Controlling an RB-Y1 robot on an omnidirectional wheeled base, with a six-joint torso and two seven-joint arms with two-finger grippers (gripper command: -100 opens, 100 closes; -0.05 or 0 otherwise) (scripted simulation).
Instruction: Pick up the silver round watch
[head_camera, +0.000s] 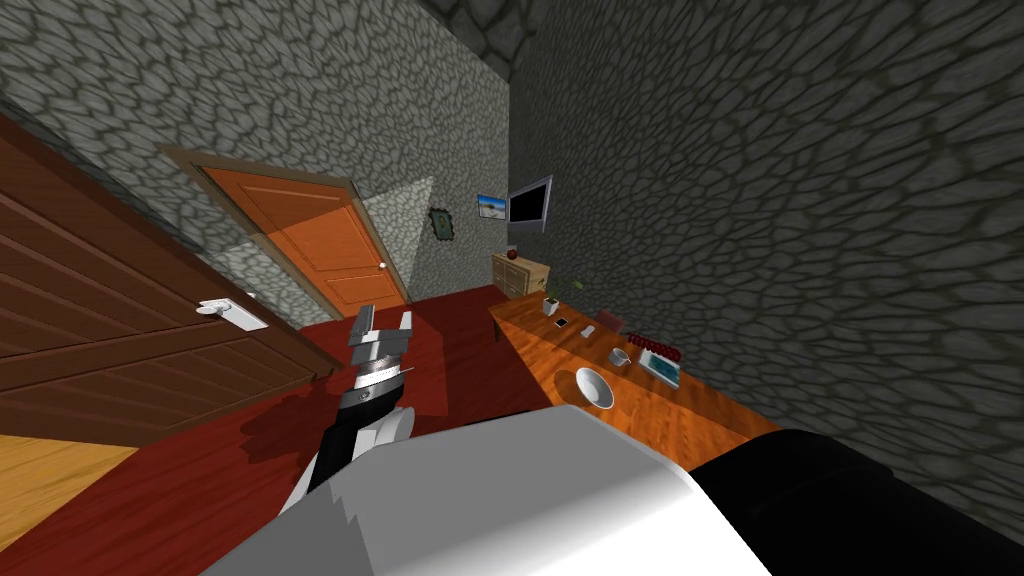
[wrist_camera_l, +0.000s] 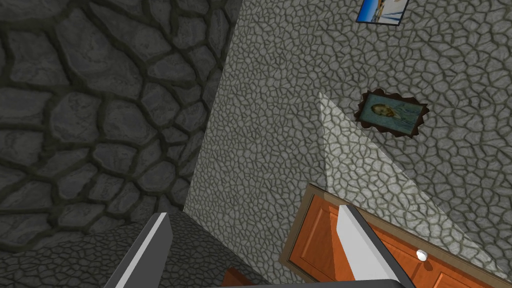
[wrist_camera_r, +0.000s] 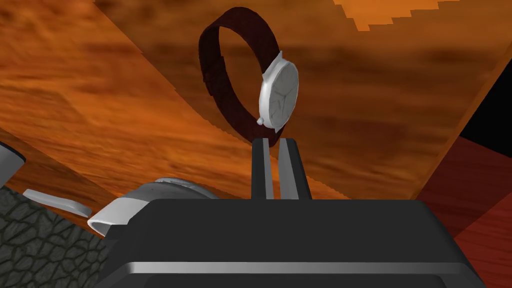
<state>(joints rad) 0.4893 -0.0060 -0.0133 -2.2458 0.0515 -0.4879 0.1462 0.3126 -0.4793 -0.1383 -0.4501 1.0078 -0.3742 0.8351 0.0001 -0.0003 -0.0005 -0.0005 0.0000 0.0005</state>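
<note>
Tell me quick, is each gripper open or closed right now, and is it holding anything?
Left gripper: open, holding nothing.
Right gripper: shut on the dark strap of the silver round watch.

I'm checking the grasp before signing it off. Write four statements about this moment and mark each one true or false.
1. The right gripper is shut on the watch at its dark strap. True.
2. The watch case is square and gold. False: it is round and silver.
3. The left gripper is open, with nothing between its fingers. True.
4. The left gripper is holding a bowl. False: the white bowl sits on the wooden table, well away from that gripper.
</note>
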